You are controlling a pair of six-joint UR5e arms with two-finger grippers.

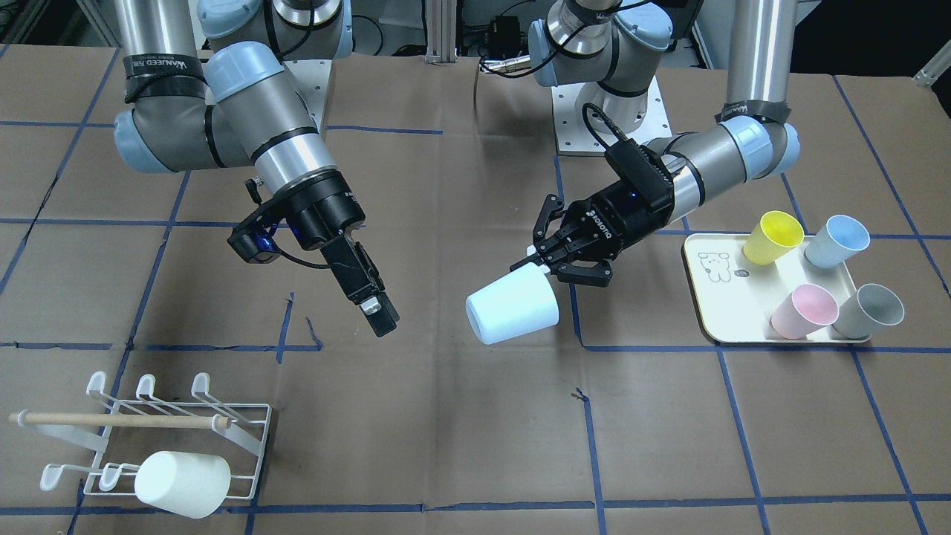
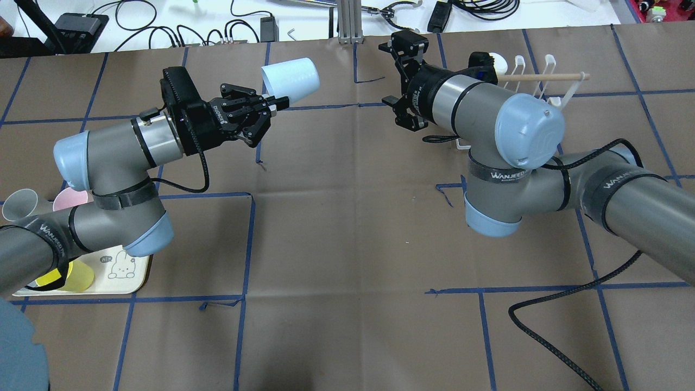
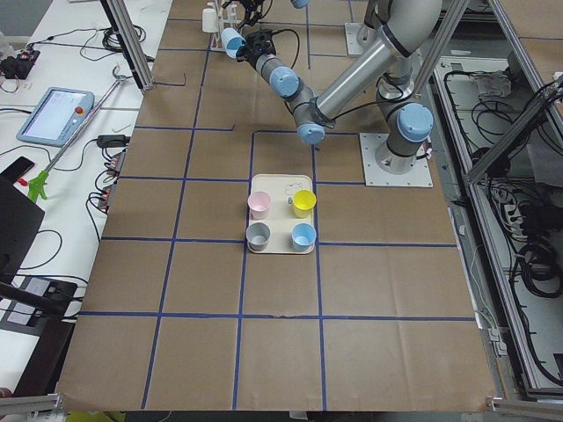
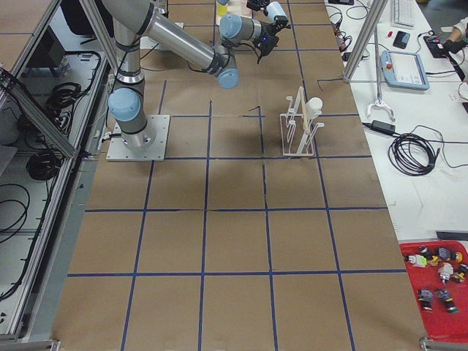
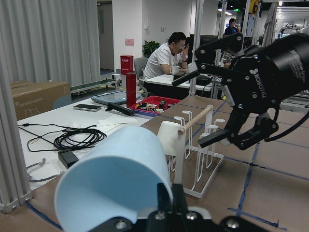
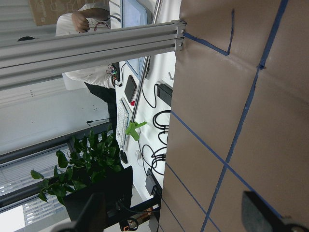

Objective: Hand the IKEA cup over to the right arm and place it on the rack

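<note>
My left gripper [image 1: 540, 265] is shut on the rim of a pale blue cup [image 1: 513, 306] and holds it on its side above the table's middle. The cup also shows in the overhead view [image 2: 289, 80] and fills the lower left of the left wrist view [image 5: 111, 179]. My right gripper [image 1: 380, 318] is open and empty, a short way from the cup; the left wrist view shows its jaws spread wide [image 5: 203, 101]. The white wire rack [image 1: 238, 427] with a wooden dowel [image 1: 119, 420] stands near the table's edge on the right arm's side. A white cup [image 1: 182, 483] sits on one prong.
A cream tray [image 1: 724, 297] on the left arm's side holds a yellow cup [image 1: 773, 236], a blue cup [image 1: 837, 241], a pink cup [image 1: 804, 310] and a grey cup [image 1: 868, 310]. A black cable [image 2: 548, 336] trails over the brown table by the right arm.
</note>
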